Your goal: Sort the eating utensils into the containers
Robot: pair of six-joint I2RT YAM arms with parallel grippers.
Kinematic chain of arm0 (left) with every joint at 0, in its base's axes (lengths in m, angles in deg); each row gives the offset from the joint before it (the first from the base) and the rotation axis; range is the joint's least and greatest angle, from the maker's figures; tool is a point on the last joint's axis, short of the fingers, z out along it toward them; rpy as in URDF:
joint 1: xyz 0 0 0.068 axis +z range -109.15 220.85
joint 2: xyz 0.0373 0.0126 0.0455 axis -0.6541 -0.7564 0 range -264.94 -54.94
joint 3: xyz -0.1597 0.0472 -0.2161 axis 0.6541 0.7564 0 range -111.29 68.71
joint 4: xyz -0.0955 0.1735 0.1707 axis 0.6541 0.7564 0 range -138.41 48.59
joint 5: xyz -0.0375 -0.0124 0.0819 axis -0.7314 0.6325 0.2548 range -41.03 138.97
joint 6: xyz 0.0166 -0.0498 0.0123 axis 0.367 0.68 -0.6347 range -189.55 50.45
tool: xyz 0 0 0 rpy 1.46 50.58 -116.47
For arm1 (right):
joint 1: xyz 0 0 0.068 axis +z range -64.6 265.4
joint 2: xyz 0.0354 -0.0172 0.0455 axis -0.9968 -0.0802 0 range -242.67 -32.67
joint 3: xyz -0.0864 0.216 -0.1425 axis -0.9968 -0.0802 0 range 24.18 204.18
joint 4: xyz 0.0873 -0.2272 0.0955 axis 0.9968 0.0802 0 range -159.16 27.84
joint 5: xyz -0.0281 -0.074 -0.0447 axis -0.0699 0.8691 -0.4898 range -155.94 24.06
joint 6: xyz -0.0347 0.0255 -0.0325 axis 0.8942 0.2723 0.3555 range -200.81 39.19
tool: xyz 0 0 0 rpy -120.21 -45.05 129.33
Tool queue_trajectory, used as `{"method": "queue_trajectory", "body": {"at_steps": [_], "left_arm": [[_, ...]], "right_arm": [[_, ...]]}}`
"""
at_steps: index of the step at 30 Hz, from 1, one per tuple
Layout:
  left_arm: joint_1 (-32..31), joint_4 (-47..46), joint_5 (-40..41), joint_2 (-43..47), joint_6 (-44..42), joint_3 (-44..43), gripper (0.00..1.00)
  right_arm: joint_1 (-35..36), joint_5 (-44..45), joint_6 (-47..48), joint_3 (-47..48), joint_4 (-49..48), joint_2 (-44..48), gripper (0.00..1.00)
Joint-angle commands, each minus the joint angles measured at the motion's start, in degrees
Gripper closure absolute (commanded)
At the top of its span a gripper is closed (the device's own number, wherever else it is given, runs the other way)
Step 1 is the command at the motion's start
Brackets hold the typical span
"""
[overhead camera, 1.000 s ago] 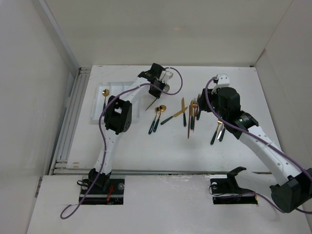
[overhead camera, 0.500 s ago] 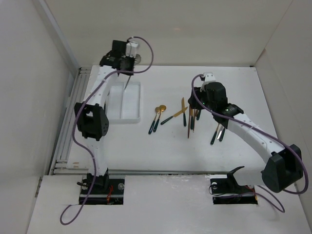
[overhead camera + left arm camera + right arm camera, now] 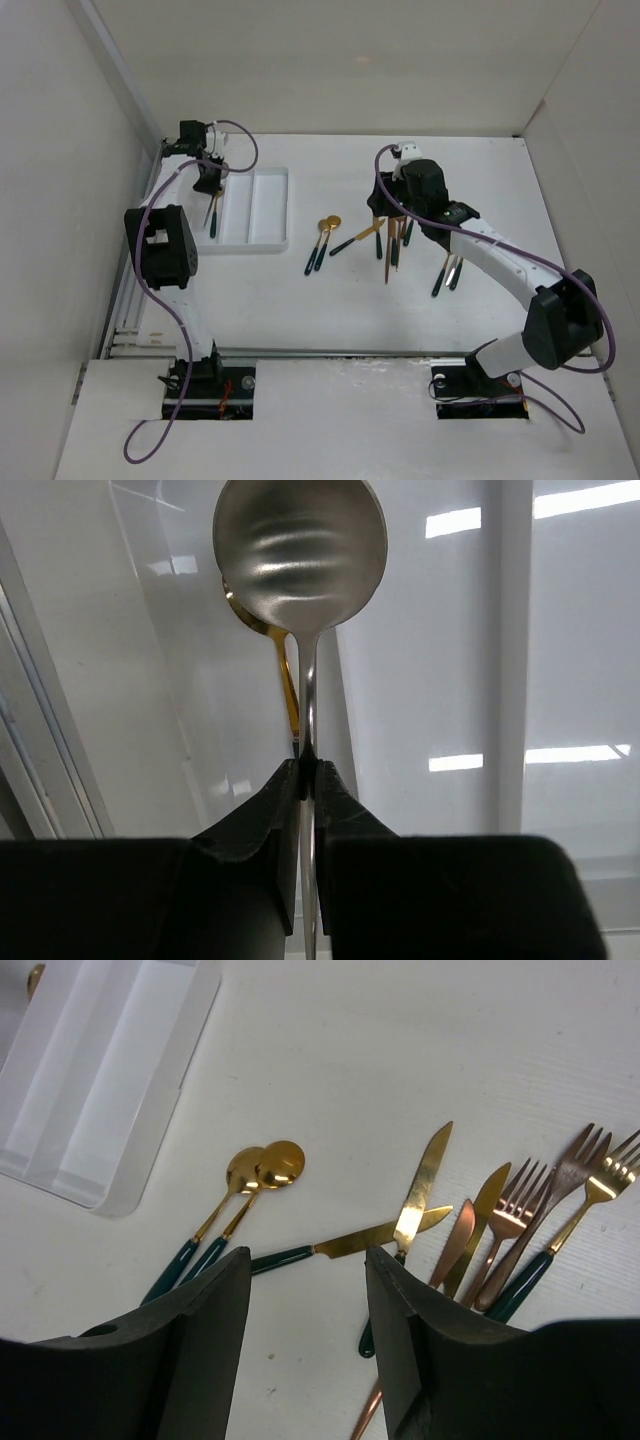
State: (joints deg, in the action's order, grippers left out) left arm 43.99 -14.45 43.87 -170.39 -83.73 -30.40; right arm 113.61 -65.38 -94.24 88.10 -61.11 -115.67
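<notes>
Silver spoon pinched at the stem between the closed left jaws, bowl toward 12 o'clock in the wrist view, poised over the tray on the worktop's 9 o'clock side. Directly beneath, a gold spoon, bowl likewise toward 12 o'clock, so apparently the spoon compartment, along the tray's 9 o'clock edge. Impossible to tell whether resting on the tray floor or hanging just above it. Judged to be the placing step: lower until nearly flat, keep the stem parallel to the dividers, and shift a touch toward 9 o'clock within the compartment to land beside the gold spoon rather than on it. Then release gently, with no dropping from height, for fear of a bounce over the ridge into the next compartment. Lift straight up afterwards to avoid dragging the stem along. Farther out, toward 3 o'clock of the worktop's middle, right jaws open and empty above the knives and forks, with a spoon pair well apart at that heap's 9 o'clock. Best there to choose a piece lying apart from its neighbours and close across a handle, not the overlapping blades.
</notes>
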Motion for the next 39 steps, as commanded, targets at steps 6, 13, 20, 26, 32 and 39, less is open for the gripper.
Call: {"method": "queue_trajectory", "body": {"at_steps": [6, 13, 20, 26, 32, 39], "left_arm": [[3.3, -5.8, -1.5, -0.1, -0.9, 3.9, 1.00], [3.8, -8.2, -2.5, -1.5, -2.7, 5.3, 1.00], [5.4, -9.4, -4.2, -2.7, -2.7, 6.4, 1.00], [5.4, -7.7, -6.2, -2.1, -2.2, 3.8, 0.54], [6.0, -5.7, -7.2, 2.4, 0.7, -3.4, 0.47], [-7.4, 0.0, -6.0, 10.4, -0.3, -5.1, 0.37]], "right_arm": [[0.9, 0.0, -1.5, 3.1, -3.7, 0.5, 0.45], [1.4, 0.0, -2.7, 2.6, -3.7, 0.5, 0.45], [1.9, 1.0, -3.3, 3.7, -3.1, 1.0, 0.42], [2.5, 1.6, -3.3, 4.2, -2.6, 1.5, 0.38], [3.0, 3.6, -3.3, 4.2, -2.6, 2.7, 0.37], [4.0, 7.7, -7.1, 0.2, -1.0, 6.3, 0.36]]}}
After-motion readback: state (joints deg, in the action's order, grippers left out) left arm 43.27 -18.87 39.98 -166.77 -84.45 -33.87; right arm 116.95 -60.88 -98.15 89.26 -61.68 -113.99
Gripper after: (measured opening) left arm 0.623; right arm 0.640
